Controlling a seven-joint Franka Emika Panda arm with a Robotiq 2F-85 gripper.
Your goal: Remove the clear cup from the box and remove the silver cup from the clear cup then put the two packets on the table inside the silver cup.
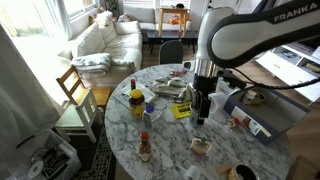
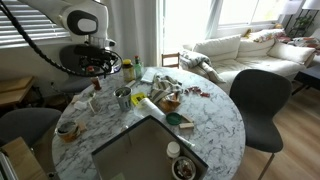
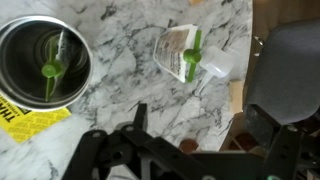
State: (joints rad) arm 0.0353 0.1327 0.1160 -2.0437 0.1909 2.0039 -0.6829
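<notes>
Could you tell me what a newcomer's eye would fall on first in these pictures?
First, the big white robot arm leaning over a cluttered round marble table in an exterior view. In the wrist view, the silver cup at upper left holds one green-marked packet. A second packet lies on the marble to its right, ahead of the open gripper.

One silver cup (image 3: 25,48); two green-marked packets (image 3: 188,52); one blue-grey box (image 2: 135,150).

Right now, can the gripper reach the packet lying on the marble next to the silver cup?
Likely yes: the gripper hangs open close by, and the packet lies flat on bare tabletop, clear of the silver cup, nothing covering it.
</notes>
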